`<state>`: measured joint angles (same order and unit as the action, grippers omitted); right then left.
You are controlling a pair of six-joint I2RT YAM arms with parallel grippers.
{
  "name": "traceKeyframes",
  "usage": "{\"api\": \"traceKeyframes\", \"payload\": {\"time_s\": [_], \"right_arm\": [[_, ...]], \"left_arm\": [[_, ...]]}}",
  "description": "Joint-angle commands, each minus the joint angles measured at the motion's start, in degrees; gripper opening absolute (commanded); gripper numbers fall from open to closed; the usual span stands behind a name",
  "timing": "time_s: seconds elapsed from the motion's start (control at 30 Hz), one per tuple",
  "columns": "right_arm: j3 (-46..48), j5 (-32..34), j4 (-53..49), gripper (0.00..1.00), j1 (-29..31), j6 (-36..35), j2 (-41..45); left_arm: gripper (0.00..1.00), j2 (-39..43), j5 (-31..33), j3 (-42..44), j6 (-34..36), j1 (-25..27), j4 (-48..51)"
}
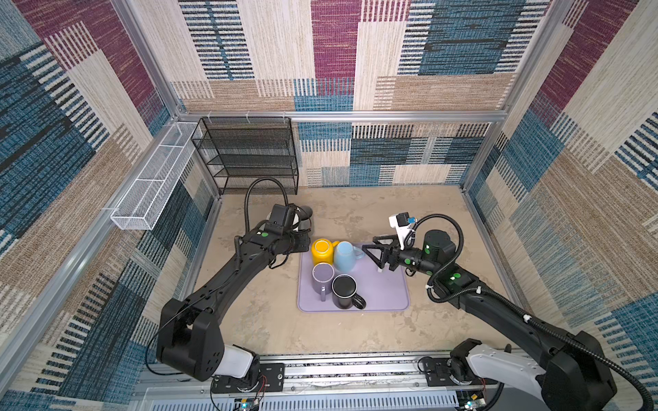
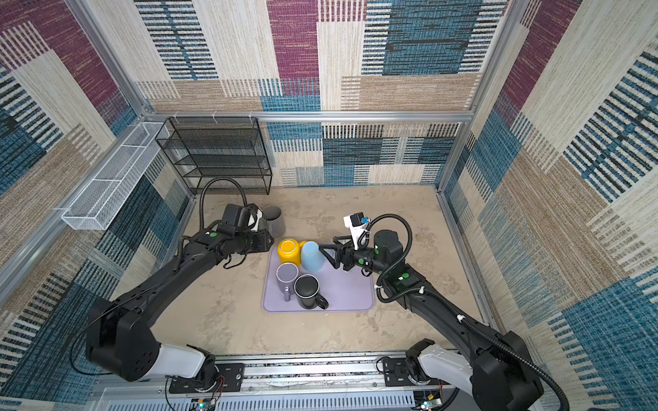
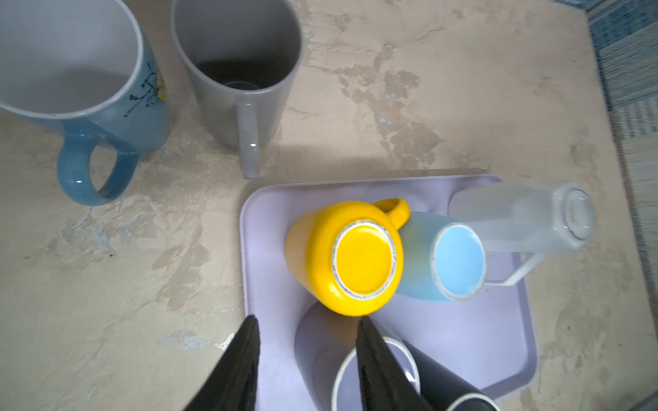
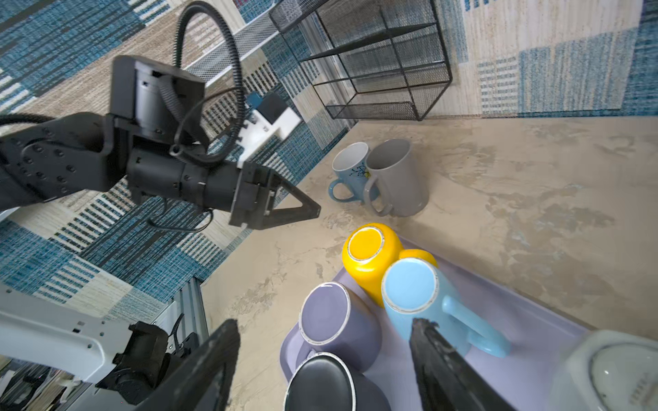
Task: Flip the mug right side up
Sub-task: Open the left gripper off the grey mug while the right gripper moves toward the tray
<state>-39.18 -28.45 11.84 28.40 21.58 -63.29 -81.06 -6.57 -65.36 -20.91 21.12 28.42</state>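
At tray's [image 1: 391,295] far edge, yellow mug [image 1: 322,251] and light-blue mug [image 1: 344,256] stand base-up; grey mug [image 4: 398,181] and floral mug [image 4: 350,167] upright on surface [image 1: 320,338] beyond — partly done. Both empty: left pincer [image 3: 307,318] half-open, right pincer [image 4: 324,321] wide.

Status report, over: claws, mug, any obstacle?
Left claw open, empty. Right claw open, near upside-down light blue ceramic mug on lavender plastic tray. Yellow ceramic mug crowds it.

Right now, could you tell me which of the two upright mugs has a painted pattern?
The blue mug, white inside, with a dark sprig and yellow mark on its side; the grey mug beside it is plain.
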Motion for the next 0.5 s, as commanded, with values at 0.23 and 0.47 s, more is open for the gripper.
{"api": "traceKeyframes", "payload": {"time_s": [0.23,0.47], "right_arm": [[-4.2,7.6,-10.8,0.81,-0.3,-0.2,-3.4],[-10.2,15.5,-23.6,0.81,-0.4,1.9,-9.4]], "left_arm": [[0.41,5.7,-11.5,4.3,4.6,-0.1,-10.1],[0.41,7.7,-12.7,4.6,5.4,0.0,-10.1]]}}
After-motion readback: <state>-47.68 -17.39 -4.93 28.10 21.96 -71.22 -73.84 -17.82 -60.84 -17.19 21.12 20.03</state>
